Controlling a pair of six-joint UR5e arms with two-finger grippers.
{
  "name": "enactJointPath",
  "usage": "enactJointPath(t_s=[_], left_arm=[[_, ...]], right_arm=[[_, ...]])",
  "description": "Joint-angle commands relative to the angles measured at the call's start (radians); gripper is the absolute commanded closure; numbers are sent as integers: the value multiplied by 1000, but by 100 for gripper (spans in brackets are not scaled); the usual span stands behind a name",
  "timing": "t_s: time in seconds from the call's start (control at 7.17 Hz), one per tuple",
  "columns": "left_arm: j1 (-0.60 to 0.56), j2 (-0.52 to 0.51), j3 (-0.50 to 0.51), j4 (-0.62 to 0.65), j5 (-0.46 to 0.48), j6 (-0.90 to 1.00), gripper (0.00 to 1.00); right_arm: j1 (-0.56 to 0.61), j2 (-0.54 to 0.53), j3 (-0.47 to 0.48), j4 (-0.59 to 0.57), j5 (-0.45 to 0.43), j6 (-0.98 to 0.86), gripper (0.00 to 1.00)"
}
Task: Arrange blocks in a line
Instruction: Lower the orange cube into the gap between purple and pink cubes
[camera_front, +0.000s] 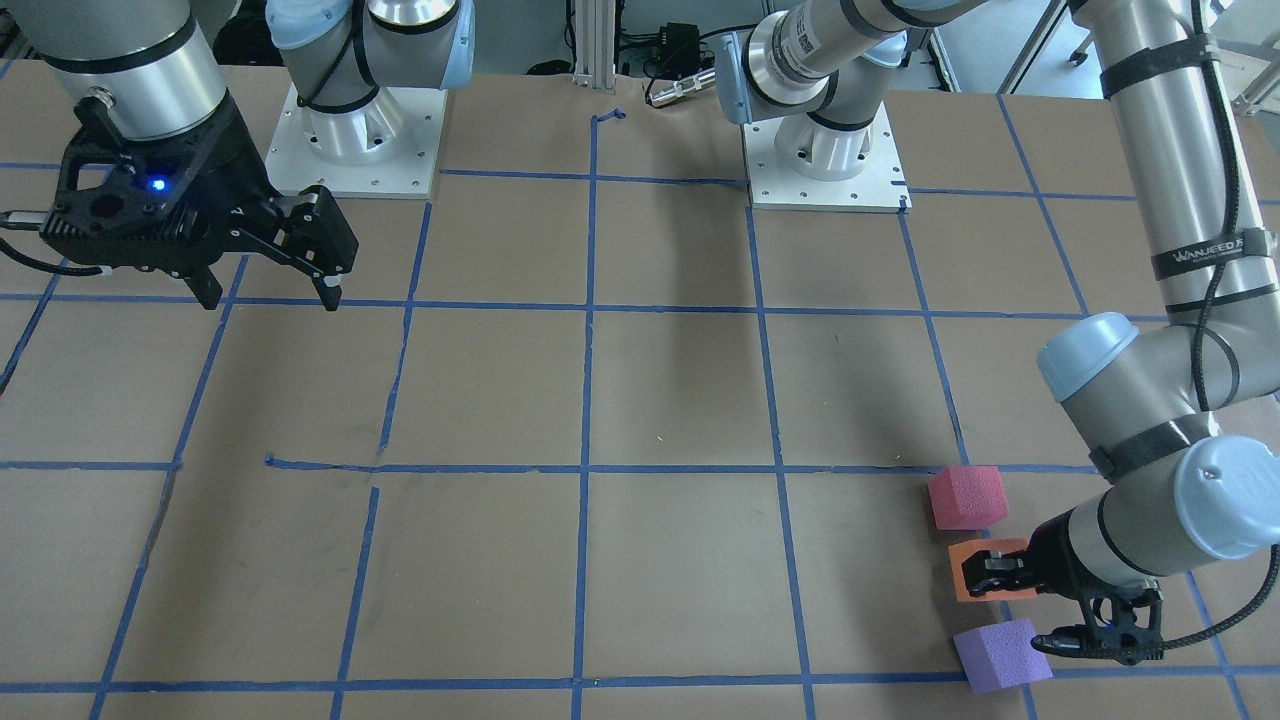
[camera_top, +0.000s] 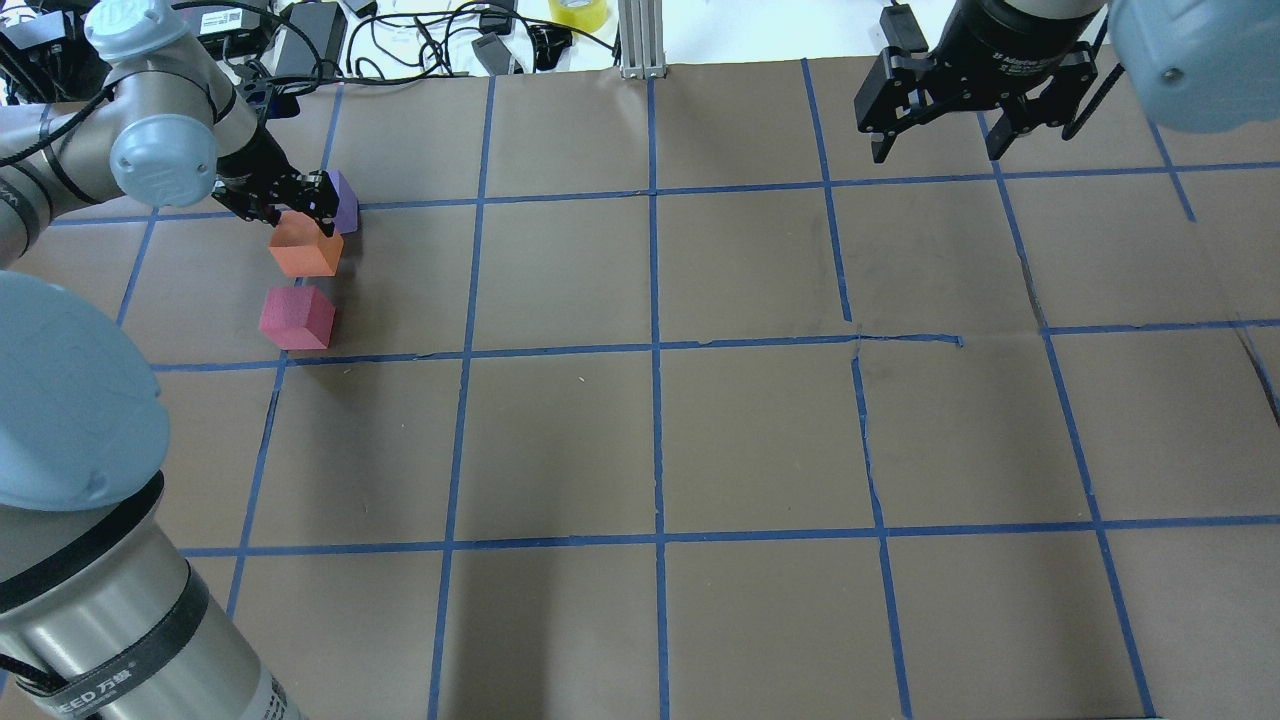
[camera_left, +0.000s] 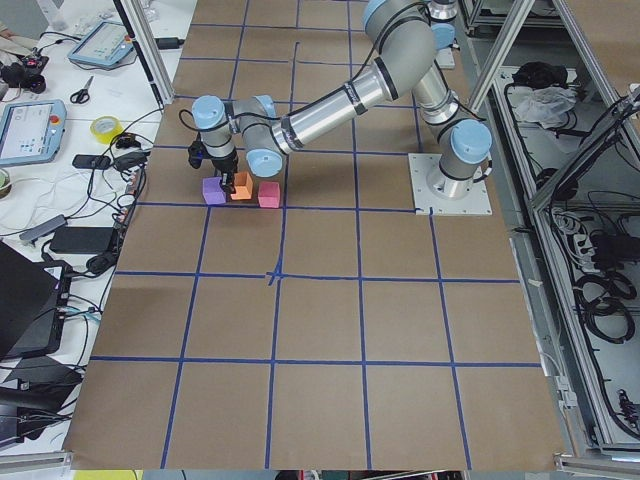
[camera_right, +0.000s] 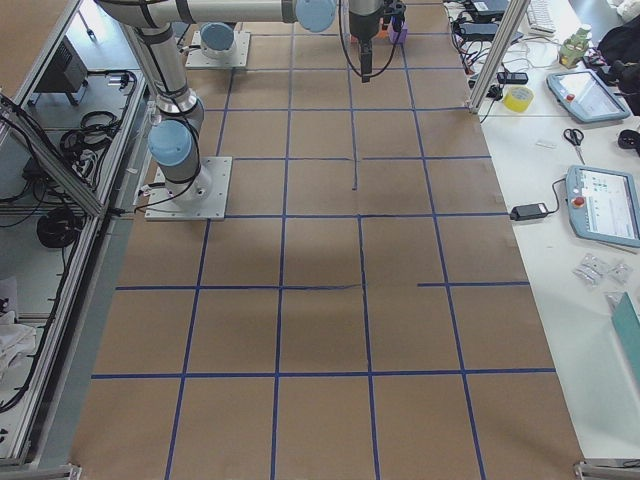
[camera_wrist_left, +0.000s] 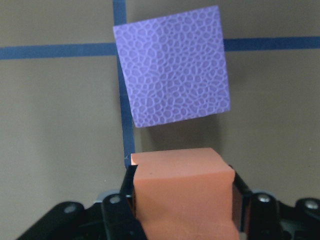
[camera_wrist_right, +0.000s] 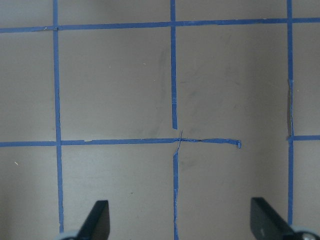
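**Lot: three foam blocks, left-hand cluster; line nearly formed**

- Left pincer (camera_top: 301, 212): closed on the orange block (camera_top: 306, 250). The wrist view shows the foam squeezed inward between the pads.
- Pinkish-red block (camera_top: 296, 317): sits free on the worktop (camera_top: 650, 440), just beside the orange one and apart from it.
- Purple block (camera_top: 343, 200): on the orange block's other side, over a blue tape (camera_wrist_left: 60, 51) crossing, with a narrow gap between them. The three form a rough row.
- Right pincer (camera_top: 938, 152): spread wide and empty, well apart from the cluster.

Risks, as judged:
- The compressed foam may spring back on release and skew the orange block.
- An opening finger may nudge the purple block, which stands close by.

Not determinable:
- Whether the orange block rests on the worktop or hangs just above it.
- The purple block's near face, which the pincer covers in the overhead view.
- The cluster's detail in the right-end view, where it is far off and mostly hidden.
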Motion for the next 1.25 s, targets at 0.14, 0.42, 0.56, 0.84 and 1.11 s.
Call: enactJointPath(t_s=[0.14,0.42,0.56,0.84,1.11], left_arm=[[0,-13,-12,29,-4,-2,98],[2,-16,-15,40,-1,-5,97],[2,-16,-23,40,-1,-4,96],[2,-18,-35,42,-1,-12,91],[2,-18,-37,42,1,-13,43]], right_arm=[[0,1,0,1,1,0,0],[0,1,0,1,1,0,0],[0,1,0,1,1,0,0],[0,1,0,4,1,0,0],[0,1,2,4,1,0,0]])
